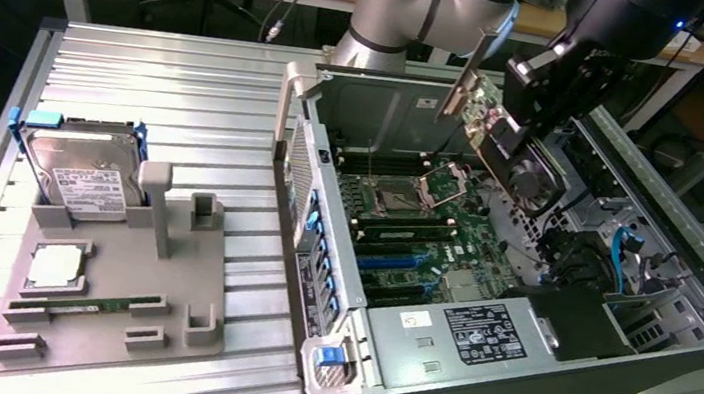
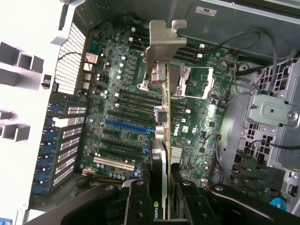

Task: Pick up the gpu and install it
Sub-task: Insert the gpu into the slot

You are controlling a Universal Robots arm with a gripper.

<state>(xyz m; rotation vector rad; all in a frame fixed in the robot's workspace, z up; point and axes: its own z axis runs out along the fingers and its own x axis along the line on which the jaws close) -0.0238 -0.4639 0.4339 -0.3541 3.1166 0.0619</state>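
1. holds the gpu (image 1: 513,151) (image 2: 161,154) in the air above the open computer case (image 1: 377,109), touching no slot; not yet seated.
2. pinches the card across its two faces with the gripper (image 1: 533,114) (image 2: 161,206), jaws partly closed and pressed onto the board near the middle of its length.
3. carries it tilted in the exterior view, bracket end highest and toward the far wall of the case, not toward the back panel (image 1: 320,233) with its blue latches.
4. looks from the wrist along the card's thin edge, down onto the motherboard (image 2: 126,93), with the cpu socket (image 2: 194,82) just beside that line and the blue slot (image 2: 129,124) further off.
5. judged risk: missing the slot if lowered along this line, and scraping the socket frame or nearby components instead.
6. judged risk: jamming the bracket on the case wall unless turned to face the back panel and levelled before going down.
7. judged risk: pivoting of the card in the pinch under seating force, given the long free length beyond the jaws.
8. judged risk: snagging the loose cables (image 1: 627,256) at the exterior view's right of the case.
9. leaves the hard drive (image 1: 86,174) and memory stick (image 1: 90,306) in the grey holder (image 1: 247,285), well apart on the exterior view's left and out of harm's way.
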